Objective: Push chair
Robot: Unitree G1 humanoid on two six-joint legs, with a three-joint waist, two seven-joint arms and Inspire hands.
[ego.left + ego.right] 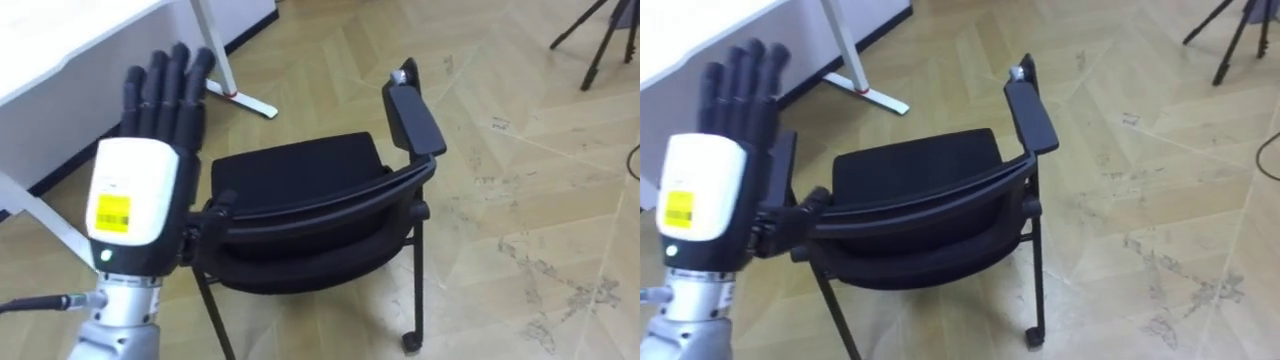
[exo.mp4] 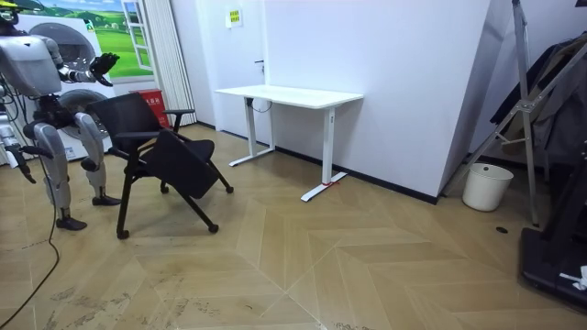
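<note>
Indoor test room, lab type, dressed as an office. White desk on a T-foot frame, set against a bare white wall. Black chair on castors near it, office pattern, with armrests. Herringbone wood floor, scuffed and marked in patches. Tripod standing at the floor's edge in the eye views. Tall metal stand and dark gear along the room view's right, white bin just beside the stand. Landscape poster at the room view's far left, hung like a staged backdrop, pale curtain next to it.
</note>
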